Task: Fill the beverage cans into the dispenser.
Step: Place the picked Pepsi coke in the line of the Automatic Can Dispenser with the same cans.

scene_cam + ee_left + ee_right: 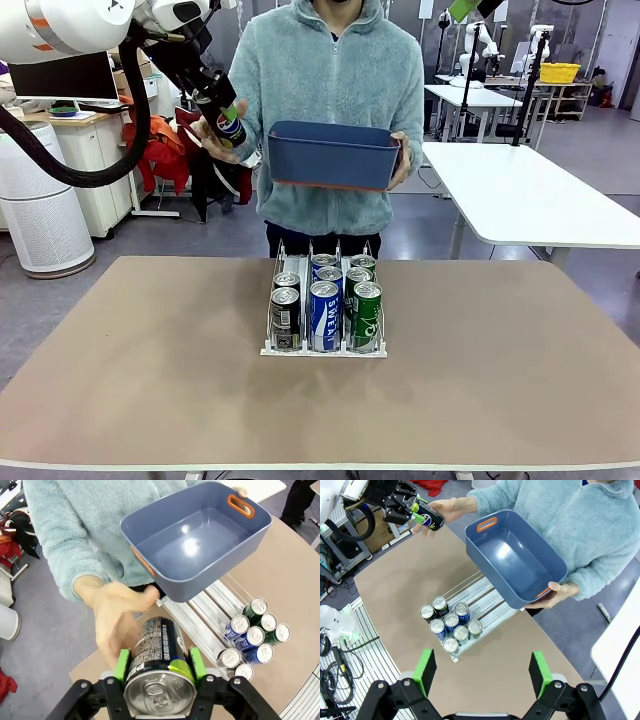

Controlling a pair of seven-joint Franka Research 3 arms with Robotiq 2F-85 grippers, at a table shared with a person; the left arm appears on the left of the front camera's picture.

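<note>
My left gripper (pixel 222 112) is raised at the far left, shut on a black Pepsi can (pixel 229 127); in the left wrist view its green pads (pixel 122 666) clamp the can (pixel 159 655) on both sides. The person's open hand (pixel 112 612) is just behind the can, and I cannot tell whether it touches. The white dispenser (pixel 272 350) stands mid-table with several cans (pixel 324 310): black in the left lane, blue in the middle, green on the right. My right gripper (pixel 482 672) hangs open high above the table, holding nothing.
The person stands at the far side and holds an empty dark blue bin (pixel 333 155) with orange handles tilted above the dispenser's back end. The rear halves of the dispenser lanes (pixel 207 607) are bare. Brown tabletop (pixel 130 360) lies free around the rack.
</note>
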